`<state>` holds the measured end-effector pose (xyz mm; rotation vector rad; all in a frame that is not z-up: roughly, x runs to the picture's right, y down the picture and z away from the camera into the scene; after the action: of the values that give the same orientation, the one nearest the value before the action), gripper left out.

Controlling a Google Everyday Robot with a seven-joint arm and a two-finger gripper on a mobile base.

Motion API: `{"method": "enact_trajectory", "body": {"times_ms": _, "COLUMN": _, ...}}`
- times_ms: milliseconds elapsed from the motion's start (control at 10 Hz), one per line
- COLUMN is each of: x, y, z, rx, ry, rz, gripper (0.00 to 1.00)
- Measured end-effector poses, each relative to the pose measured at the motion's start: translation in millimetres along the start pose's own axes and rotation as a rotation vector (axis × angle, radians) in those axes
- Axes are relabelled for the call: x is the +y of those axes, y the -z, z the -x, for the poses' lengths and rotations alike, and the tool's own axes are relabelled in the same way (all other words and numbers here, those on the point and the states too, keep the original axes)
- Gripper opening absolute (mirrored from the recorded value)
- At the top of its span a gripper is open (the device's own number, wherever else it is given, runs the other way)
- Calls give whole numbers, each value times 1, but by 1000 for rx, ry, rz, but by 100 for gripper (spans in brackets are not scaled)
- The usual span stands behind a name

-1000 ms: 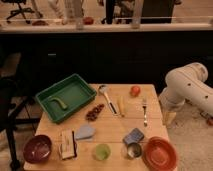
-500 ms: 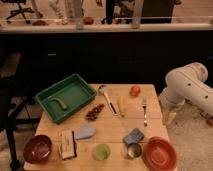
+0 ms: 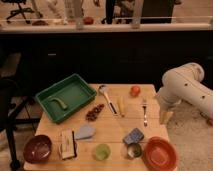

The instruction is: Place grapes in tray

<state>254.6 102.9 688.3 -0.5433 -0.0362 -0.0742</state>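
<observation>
The grapes (image 3: 94, 112), a small dark red-purple bunch, lie on the wooden table just right of the tray's near corner. The green rectangular tray (image 3: 75, 92) sits at the table's back left, with a curved green item (image 3: 56, 103) inside it. My gripper (image 3: 165, 117) hangs at the end of the white arm (image 3: 185, 85), pointing down beside the table's right edge. It is far to the right of the grapes, open, and holds nothing.
Between the grapes and the gripper lie a spoon (image 3: 106, 96), a yellow item (image 3: 120, 106), a fork (image 3: 144, 111) and a round orange-red fruit (image 3: 135, 90). Along the front are a maroon bowl (image 3: 37, 148), a packet (image 3: 67, 143), a green cup (image 3: 102, 151), a metal cup (image 3: 133, 150) and an orange bowl (image 3: 160, 152).
</observation>
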Motion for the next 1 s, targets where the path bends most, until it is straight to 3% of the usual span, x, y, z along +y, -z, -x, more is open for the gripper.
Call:
{"method": "enact_trajectory", "body": {"times_ms": 300, "x": -12, "y": -4, "z": 53, "rx": -98, "ry": 144, "rz": -35, "gripper": 80}}
{"method": "enact_trajectory", "body": {"times_ms": 400, "x": -15, "y": -7, "z": 66, "rx": -164, "ry": 181, "rz": -48, "gripper": 80}}
{"method": "enact_trajectory", "body": {"times_ms": 500, "x": -17, "y": -10, "z": 72, "rx": -244, "ry": 187, "rz": -50, "gripper": 80}}
{"method": "enact_trajectory", "body": {"times_ms": 800, "x": -23, "y": -21, "z": 90, "rx": -428, "ry": 182, "rz": -34, "gripper": 80}}
{"method": "enact_trajectory", "body": {"times_ms": 1000, "x": -26, "y": -29, "z": 106, "rx": -466, "ry": 197, "rz": -10, "gripper": 80}}
